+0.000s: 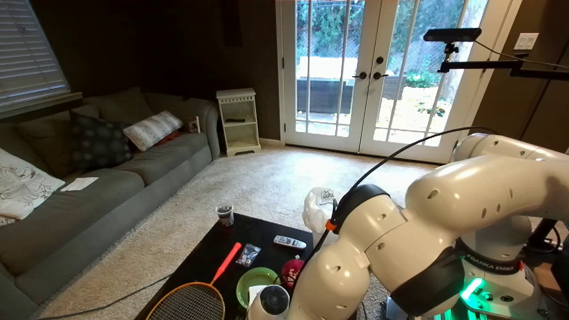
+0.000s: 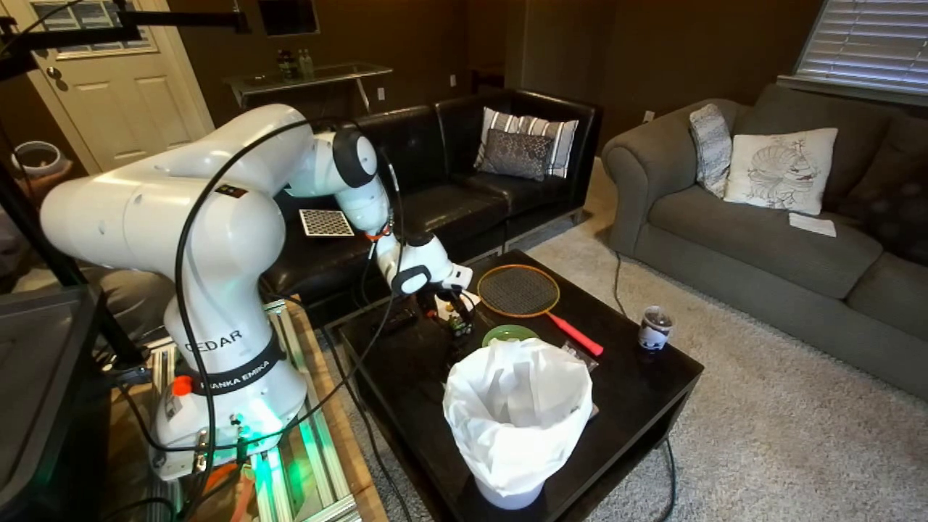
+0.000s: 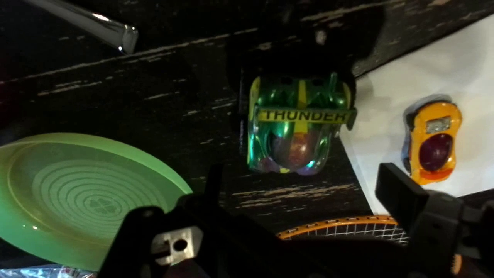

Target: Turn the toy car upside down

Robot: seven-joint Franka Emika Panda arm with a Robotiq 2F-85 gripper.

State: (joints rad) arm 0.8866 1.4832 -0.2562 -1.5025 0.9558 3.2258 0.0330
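Note:
Two toy cars show in the wrist view. A green, yellow-striped toy car [image 3: 301, 123] with THUNDER lettering sits roof up on the dark table, ahead of my fingertips. A smaller yellow-orange toy car [image 3: 436, 143] with a dark red window lies on white paper [image 3: 436, 69] to its right. I cannot tell which car is meant; no clearly red-orange one with a pale underside shows. My gripper [image 3: 305, 185] is open with nothing between its fingers. In an exterior view the gripper [image 2: 451, 313] is low over the table by the green toy car [image 2: 461, 330].
A green dish [image 3: 170, 170] is left of the green car. A racket [image 3: 347, 223] lies near the paper; its red handle [image 1: 226, 262] shows in an exterior view. A silver bar [image 3: 112, 33], a red bowl [image 1: 289, 269], a remote [image 1: 290, 242] and a lined bin [image 2: 518, 413] are nearby.

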